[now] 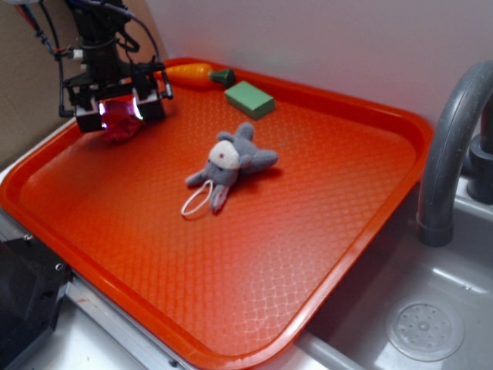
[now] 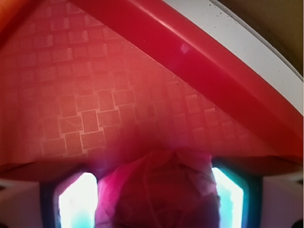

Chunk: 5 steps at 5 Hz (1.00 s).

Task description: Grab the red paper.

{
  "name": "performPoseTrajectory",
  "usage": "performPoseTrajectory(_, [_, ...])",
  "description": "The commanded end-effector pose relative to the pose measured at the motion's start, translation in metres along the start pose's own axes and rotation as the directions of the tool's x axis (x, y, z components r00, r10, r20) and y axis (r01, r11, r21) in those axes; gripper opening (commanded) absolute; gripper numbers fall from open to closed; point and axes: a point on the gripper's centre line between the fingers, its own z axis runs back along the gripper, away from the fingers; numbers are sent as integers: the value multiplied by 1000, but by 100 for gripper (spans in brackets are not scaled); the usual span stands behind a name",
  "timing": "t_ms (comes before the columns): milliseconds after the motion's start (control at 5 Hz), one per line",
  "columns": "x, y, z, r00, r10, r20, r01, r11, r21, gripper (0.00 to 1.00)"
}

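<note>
The red paper [image 1: 121, 123] is a small crimson wrinkled wad at the far left of the orange-red tray [image 1: 269, 254]. My gripper [image 1: 119, 114] stands straight over it, with one finger on each side of the wad. In the wrist view the paper [image 2: 161, 190] fills the gap between the two glowing pads [image 2: 78, 202] and touches both. The gripper [image 2: 153, 197] is shut on it. I cannot tell whether the wad still rests on the tray floor [image 2: 95, 95].
A grey plush toy [image 1: 231, 163] with a white loop lies mid-tray. An orange toy carrot [image 1: 196, 74] and a green block [image 1: 249, 99] lie at the tray's far edge. The tray rim [image 2: 199, 61] runs close beyond the gripper. A grey faucet [image 1: 451, 146] and a sink [image 1: 424, 308] are on the right.
</note>
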Motion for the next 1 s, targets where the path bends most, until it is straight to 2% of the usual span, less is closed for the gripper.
performPoseTrajectory(0, [-30, 0, 94, 972, -231, 48, 235, 965, -116, 0])
performPoseTrajectory(200, [-62, -5, 134, 887, -460, 52, 461, 870, -176, 0])
performPoseTrajectory(400, [-93, -7, 159, 807, -583, 97, 590, 785, -189, 0])
performPoseTrajectory(600, [-130, 9, 198, 671, -717, 189, 738, 620, -265, 0])
performPoseTrajectory(800, [-133, 22, 208, 530, -816, 230, 835, 454, -312, 0])
